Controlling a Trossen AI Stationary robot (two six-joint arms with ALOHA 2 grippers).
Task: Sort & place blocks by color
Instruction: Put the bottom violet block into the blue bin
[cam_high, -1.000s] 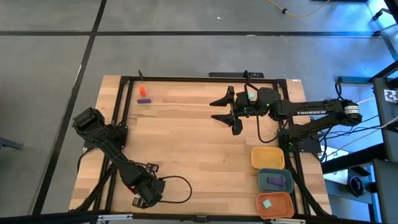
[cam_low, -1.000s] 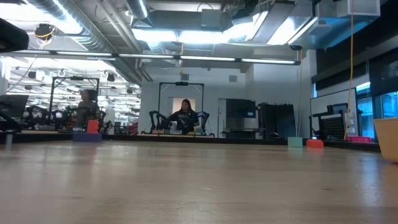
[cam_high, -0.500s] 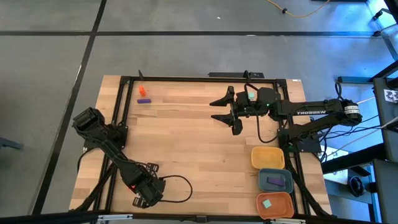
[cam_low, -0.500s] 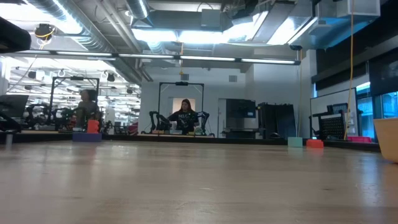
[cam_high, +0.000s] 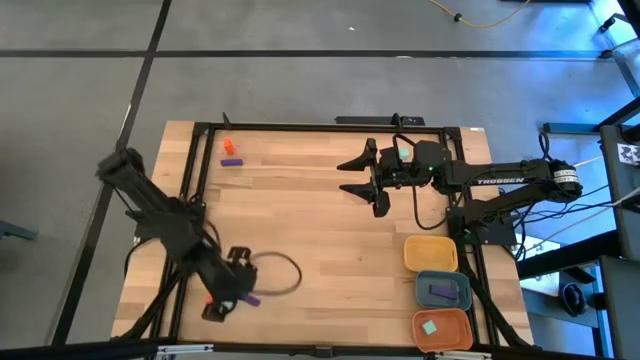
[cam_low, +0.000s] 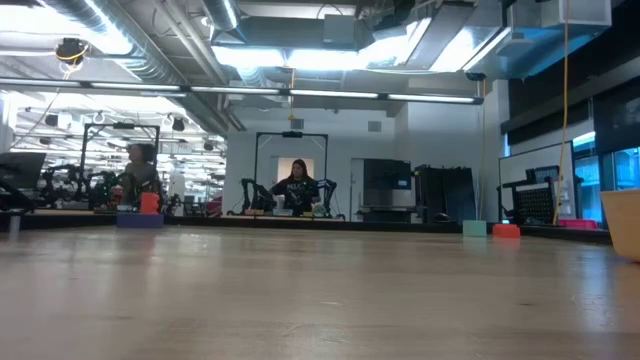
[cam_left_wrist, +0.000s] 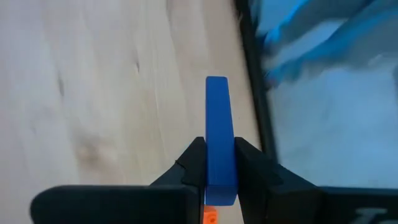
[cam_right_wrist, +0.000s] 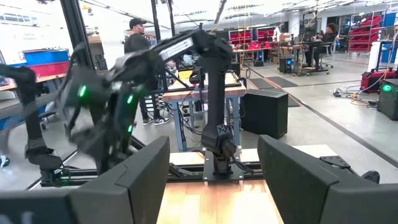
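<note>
My left gripper is near the table's near-left corner, shut on a purple bar that looks blue in the left wrist view. A bit of orange shows under the bar between the fingers; I cannot tell what it is. My right gripper is open and empty above the table's far middle. An orange-red block and a purple block lie at the far left; in the low view the orange-red one only looks stacked on the purple one, but stands behind it. My left gripper pinches the purple bar's two long faces between its two fingers, near one end. The bar lies along the fingers and sticks out well past the fingertips. In the high view its free end points toward the table's right.
At the near right, a yellow tray, a blue-grey tray with a purple block, and an orange tray with a teal block. A black frame rims the table. People and machines stand in the room behind.
My left arm has swung up and its elbow has gone toward the table's left and far side. Its gripper has gone a little toward the far edge, and the purple bar now shows at its tip. My right arm has kept still.
</note>
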